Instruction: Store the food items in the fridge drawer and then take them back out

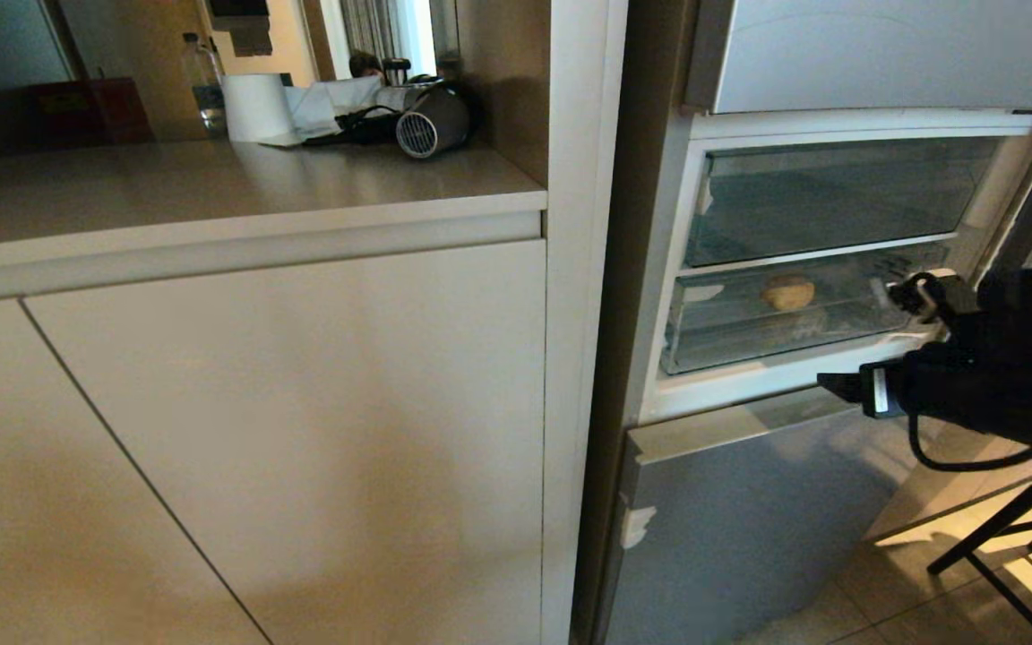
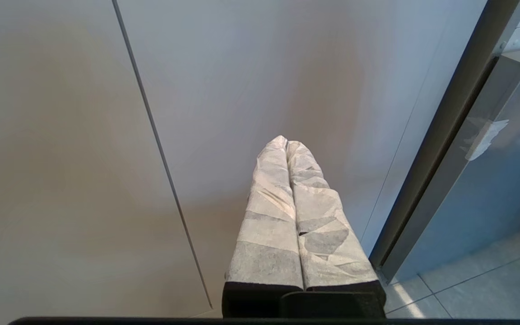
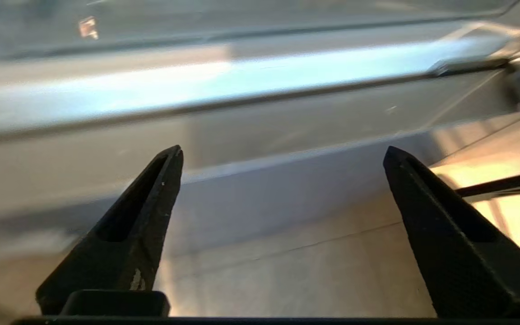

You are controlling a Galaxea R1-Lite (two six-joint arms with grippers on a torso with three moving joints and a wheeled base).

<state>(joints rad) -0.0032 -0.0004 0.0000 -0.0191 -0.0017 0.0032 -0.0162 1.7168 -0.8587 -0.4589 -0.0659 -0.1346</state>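
L gripper (image 2: 287, 146) parked w/ its tape-wrapped fingers (image 2: 269, 216) pressed together, pointing at a pale cabinet front (image 2: 251, 76) w/ a thin panel seam (image 2: 160, 153), silver-grey fridge door (image 2: 503, 189) off to one side, tiled floor (image 2: 481, 293) below.

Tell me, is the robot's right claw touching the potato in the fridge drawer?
Apart. In the head view the potato lies alone inside the fridge drawer, while the right gripper is outside it, off to the side.
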